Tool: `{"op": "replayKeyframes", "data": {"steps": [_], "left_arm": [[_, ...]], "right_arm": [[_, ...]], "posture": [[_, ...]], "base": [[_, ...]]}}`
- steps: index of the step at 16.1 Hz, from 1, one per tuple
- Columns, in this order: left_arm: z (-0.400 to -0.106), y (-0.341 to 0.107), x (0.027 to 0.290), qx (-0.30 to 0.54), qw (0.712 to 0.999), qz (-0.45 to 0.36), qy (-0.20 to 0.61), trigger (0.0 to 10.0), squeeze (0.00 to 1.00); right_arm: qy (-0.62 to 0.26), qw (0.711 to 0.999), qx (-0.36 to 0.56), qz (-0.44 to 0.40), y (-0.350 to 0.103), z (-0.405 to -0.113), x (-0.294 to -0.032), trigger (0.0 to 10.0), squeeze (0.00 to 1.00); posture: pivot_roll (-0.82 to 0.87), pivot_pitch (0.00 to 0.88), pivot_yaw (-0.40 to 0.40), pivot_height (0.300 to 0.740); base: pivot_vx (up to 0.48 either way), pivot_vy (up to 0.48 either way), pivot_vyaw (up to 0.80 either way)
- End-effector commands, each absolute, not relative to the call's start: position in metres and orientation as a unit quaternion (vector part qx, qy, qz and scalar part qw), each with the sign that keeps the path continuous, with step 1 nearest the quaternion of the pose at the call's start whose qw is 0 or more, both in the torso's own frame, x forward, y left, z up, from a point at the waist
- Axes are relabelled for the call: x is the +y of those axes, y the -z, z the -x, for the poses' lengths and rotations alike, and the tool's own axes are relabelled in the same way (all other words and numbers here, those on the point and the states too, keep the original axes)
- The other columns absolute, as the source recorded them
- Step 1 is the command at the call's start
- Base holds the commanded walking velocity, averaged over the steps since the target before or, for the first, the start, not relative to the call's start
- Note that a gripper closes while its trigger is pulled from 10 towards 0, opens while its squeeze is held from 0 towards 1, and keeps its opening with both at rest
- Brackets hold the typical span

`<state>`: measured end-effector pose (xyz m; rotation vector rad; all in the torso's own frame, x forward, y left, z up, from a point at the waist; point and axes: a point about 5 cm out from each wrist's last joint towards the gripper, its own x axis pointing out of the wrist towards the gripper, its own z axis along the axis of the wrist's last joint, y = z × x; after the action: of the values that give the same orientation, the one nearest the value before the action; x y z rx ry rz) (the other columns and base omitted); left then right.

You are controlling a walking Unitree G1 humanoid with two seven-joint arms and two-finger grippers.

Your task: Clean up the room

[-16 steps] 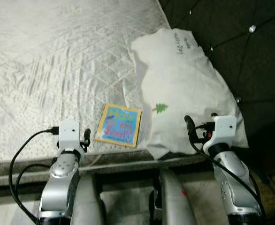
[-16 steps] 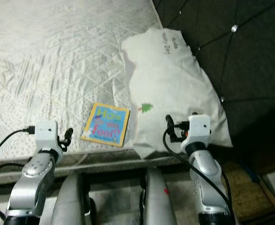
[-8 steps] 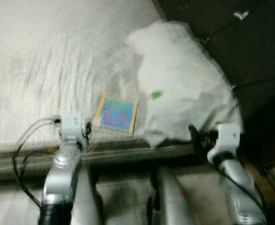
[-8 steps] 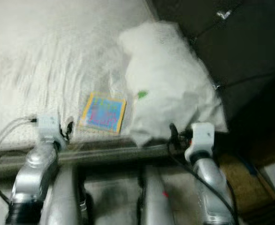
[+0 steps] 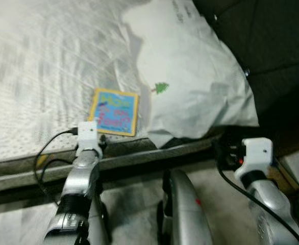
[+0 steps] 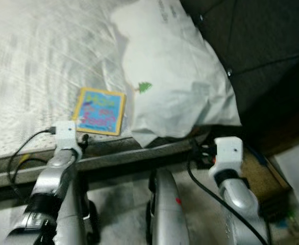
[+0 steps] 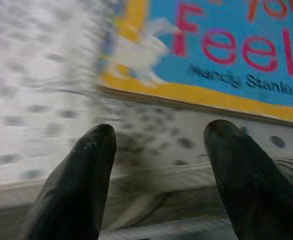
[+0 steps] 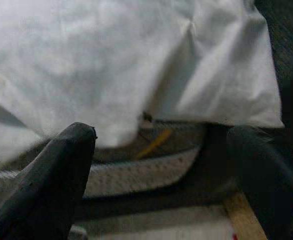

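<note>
While its two black fingers [image 7: 84, 175] stand apart with nothing between them, the left hand [image 7: 156, 145] hovers at the front edge of the mattress [image 5: 32, 76], pointing toward 12 o'clock at the book [image 5: 113, 111] just beyond its tips. From the head views the book lies flat on the bed at about 12 o'clock from that hand, near the mattress's front edge. It is a thin, nearly square board book with a yellow border, a blue cover and pink lettering reading "Feel"; its slightly longer axis runs from 6 to 12 o'clock, tilted a little toward 1, with the title reading upright toward the robot. The mattress is pale, quilted in a diamond pattern and speckled with small dark dots.

At 3 o'clock from the book, touching or overlapping its right edge, lies a large white pillow [image 5: 190, 76], soft and creased, with a small green tree motif [image 5: 162, 88] near its lower left side. Its long axis runs from 5 to 11 o'clock, and one corner hangs over the bed edge.

The right hand [image 8: 161, 145], fingers spread wide and empty, sits below the bed edge at 5 o'clock from the pillow, aimed at that overhanging corner. Behind the pillow at 1 o'clock rises a dark tufted headboard [image 5: 262, 35].
</note>
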<state>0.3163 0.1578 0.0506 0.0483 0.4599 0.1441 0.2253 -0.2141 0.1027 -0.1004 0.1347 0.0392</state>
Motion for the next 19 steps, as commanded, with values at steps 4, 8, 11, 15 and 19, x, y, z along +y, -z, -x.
{"op": "replayKeyframes", "data": {"steps": [4, 8, 11, 15, 19], "left_arm": [[-0.321, -0.038, 0.140, 0.254, 0.966, -0.016, -0.037, 10.0, 0.00], [-0.325, -0.034, 0.127, 0.261, 0.965, -0.016, 0.001, 10.0, 0.00], [-0.331, -0.041, 0.109, 0.246, 0.968, -0.005, 0.056, 10.0, 0.00], [-0.335, -0.047, 0.092, 0.229, 0.969, -0.007, 0.095, 10.0, 0.00], [-0.338, -0.048, 0.084, 0.230, 0.967, -0.008, 0.111, 10.0, 0.00]], "right_arm": [[-0.017, 0.995, 0.076, 0.055, -0.108, -0.218, -0.218, 10.0, 0.00], [-0.022, 0.996, 0.075, 0.051, -0.111, -0.222, -0.213, 10.0, 0.00], [-0.023, 0.996, 0.075, 0.050, -0.111, -0.224, -0.212, 10.0, 0.00], [-0.024, 0.996, 0.071, 0.048, -0.112, -0.228, -0.210, 10.0, 0.00], [-0.025, 0.996, 0.069, 0.047, -0.113, -0.229, -0.207, 10.0, 0.00]], "posture": [[-0.22, 0.311, -0.112, 0.577], [-0.22, 0.301, -0.110, 0.577], [-0.22, 0.289, -0.109, 0.577], [-0.22, 0.277, -0.105, 0.577], [-0.22, 0.267, -0.102, 0.577]], "base": [[0.000, 0.000, 0.00], [0.000, 0.000, 0.00], [0.000, 0.000, 0.00], [0.000, 0.000, 0.00], [0.000, 0.000, 0.00]]}}
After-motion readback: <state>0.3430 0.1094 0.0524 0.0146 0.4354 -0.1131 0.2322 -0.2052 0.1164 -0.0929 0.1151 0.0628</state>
